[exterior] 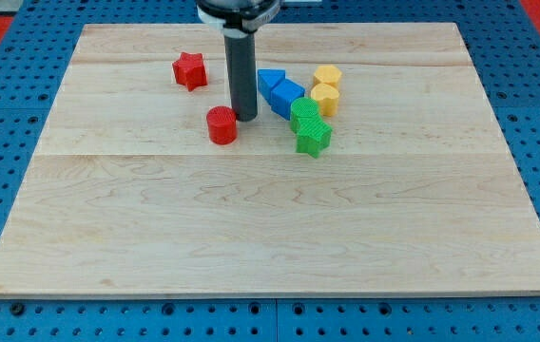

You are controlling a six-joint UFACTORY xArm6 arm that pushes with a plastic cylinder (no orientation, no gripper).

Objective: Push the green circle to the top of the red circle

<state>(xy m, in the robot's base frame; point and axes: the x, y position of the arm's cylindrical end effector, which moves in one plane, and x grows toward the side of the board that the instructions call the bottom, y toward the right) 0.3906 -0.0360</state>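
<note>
The red circle (221, 125) lies left of the board's middle, in the upper half. The green circle (304, 111) lies to its right, touching the green star (313, 136) just below it and the blue block (287, 96) at its upper left. My tip (245, 117) rests on the board just right of the red circle and slightly above it, close to it or touching it. The tip is well left of the green circle.
A red star (189, 70) lies at the upper left. A blue triangle (269, 81) sits next to the blue block. Two yellow blocks (326, 76) (324, 97) lie right of the blue ones. The wooden board (270, 237) sits on a blue pegboard.
</note>
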